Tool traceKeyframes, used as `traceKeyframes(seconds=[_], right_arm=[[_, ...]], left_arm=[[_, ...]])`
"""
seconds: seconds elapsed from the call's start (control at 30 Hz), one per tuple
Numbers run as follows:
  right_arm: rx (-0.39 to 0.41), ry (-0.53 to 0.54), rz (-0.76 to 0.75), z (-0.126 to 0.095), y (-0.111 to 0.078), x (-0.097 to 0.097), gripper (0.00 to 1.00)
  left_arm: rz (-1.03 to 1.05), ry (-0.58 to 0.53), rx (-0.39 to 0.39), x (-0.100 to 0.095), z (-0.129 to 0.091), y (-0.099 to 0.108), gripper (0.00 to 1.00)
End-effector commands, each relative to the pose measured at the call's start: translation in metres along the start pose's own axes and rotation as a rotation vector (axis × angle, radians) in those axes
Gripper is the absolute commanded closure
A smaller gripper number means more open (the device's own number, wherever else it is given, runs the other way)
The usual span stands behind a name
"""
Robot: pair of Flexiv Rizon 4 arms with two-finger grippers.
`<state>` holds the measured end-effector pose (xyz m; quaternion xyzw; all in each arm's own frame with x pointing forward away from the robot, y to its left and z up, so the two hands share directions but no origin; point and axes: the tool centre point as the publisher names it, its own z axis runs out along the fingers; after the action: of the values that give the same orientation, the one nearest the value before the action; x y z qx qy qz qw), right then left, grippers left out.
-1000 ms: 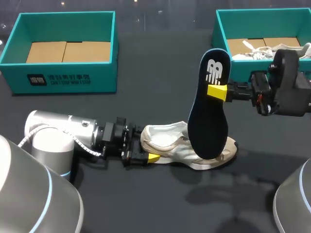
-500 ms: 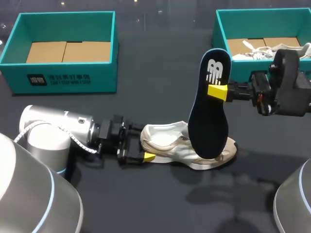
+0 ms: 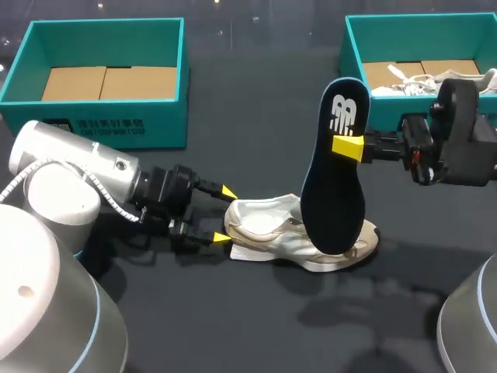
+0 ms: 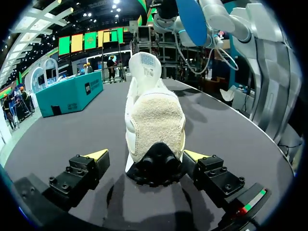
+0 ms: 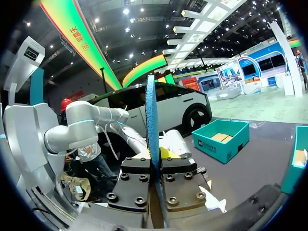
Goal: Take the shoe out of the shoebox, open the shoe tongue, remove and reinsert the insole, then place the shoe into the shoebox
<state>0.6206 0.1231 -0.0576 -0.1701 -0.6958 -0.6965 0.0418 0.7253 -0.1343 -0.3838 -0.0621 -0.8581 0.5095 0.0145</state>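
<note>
Since the sneaker (image 3: 299,237) is already out on the desk (image 3: 256,116) and the insole (image 3: 334,179) is out of it, I'd say I'm past the halfway mark. What's left is sliding the insole back in and dropping the sneaker into a shoebox (image 3: 93,27).

My right gripper (image 3: 347,148) is clamped on the insole near its heel end, holding it upright. The lower end is in the air well above the sneaker.

My left gripper (image 3: 225,214) is spread wide. The sneaker's heel sits between the fingers, and neither tip touches it as far as I can see.

Texture-wise, the sneaker is off-white with a soft panelled upper, the tongue (image 4: 144,62) standing up, and a fuzzy towel-like heel lining. The insole is thin and flat, dark navy on top and brighter blue underneath. It looks like foam, so it's probably floppy. The shoebox is teal cardboard with a plain brown floor.
</note>
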Motion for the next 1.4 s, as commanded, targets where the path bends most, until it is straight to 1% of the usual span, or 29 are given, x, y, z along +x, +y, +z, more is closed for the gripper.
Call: traceKeyframes(seconds=[0.03, 0.5, 0.53, 0.6, 0.63, 0.67, 0.7, 0.73, 0.77, 0.8, 0.83, 0.87, 0.9, 1.2, 1.23, 1.27, 1.33, 1.37, 1.4], right_arm=[[-0.002, -0.012, 0.001, -0.003, -0.002, 0.007, 1.00], [-0.002, -0.012, 0.001, -0.003, -0.002, 0.007, 1.00], [-0.002, -0.012, 0.001, -0.003, -0.002, 0.007, 1.00], [-0.002, -0.012, 0.001, -0.003, -0.002, 0.007, 1.00], [-0.002, -0.012, 0.001, -0.003, -0.002, 0.007, 1.00], [-0.002, -0.012, 0.001, -0.003, -0.002, 0.007, 1.00], [-0.002, -0.012, 0.001, -0.003, -0.002, 0.007, 1.00], [-0.002, -0.012, 0.001, -0.003, -0.002, 0.007, 1.00], [-0.002, -0.012, 0.001, -0.003, -0.002, 0.007, 1.00], [-0.002, -0.012, 0.001, -0.003, -0.002, 0.007, 1.00], [-0.002, -0.012, 0.001, -0.003, -0.002, 0.007, 1.00], [-0.002, -0.012, 0.001, -0.003, -0.002, 0.007, 1.00], [-0.002, -0.012, 0.001, -0.003, -0.002, 0.007, 1.00], [-0.002, -0.012, 0.001, -0.003, -0.002, 0.007, 1.00], [-0.002, -0.012, 0.001, -0.003, -0.002, 0.007, 1.00], [-0.002, -0.012, 0.001, -0.003, -0.002, 0.007, 1.00], [-0.002, -0.012, 0.001, -0.003, -0.002, 0.007, 1.00], [-0.002, -0.012, 0.001, -0.003, -0.002, 0.007, 1.00], [-0.002, -0.012, 0.001, -0.003, -0.002, 0.007, 1.00]], left_arm=[[0.100, 0.010, -0.237, 0.006, -0.022, -0.015, 0.00], [0.100, 0.010, -0.237, 0.006, -0.022, -0.015, 0.00], [0.121, 0.008, -0.284, 0.007, -0.023, -0.021, 0.00], [0.158, 0.019, -0.318, 0.007, -0.026, -0.028, 0.00], [0.161, 0.004, -0.397, 0.005, -0.025, -0.032, 0.00], [0.164, 0.004, -0.425, 0.004, -0.024, -0.034, 0.00], [0.172, 0.018, -0.443, 0.003, -0.029, -0.038, 0.00], [0.174, 0.007, -0.514, 0.002, -0.029, -0.041, 0.00], [0.182, 0.020, -0.521, 0.002, -0.029, -0.043, 0.00], [0.158, 0.039, -0.559, 0.001, -0.032, -0.046, 0.00], [0.135, 0.049, -0.629, -0.001, -0.031, -0.049, 0.00], [0.128, 0.062, -0.683, -0.003, -0.031, -0.051, 0.00], [0.131, 0.054, -0.762, -0.005, -0.031, -0.053, 0.00], [0.131, 0.054, -0.762, -0.005, -0.031, -0.053, 0.00], [0.118, 0.072, -0.765, -0.006, -0.030, -0.054, 0.00], [0.086, 0.062, -0.822, -0.007, -0.028, -0.057, 0.00], [0.071, 0.074, -0.829, -0.008, -0.027, -0.059, 0.00], [0.054, 0.051, -0.883, -0.008, -0.025, -0.061, 0.00], [0.056, 0.032, -0.888, -0.007, -0.023, -0.061, 0.00]])
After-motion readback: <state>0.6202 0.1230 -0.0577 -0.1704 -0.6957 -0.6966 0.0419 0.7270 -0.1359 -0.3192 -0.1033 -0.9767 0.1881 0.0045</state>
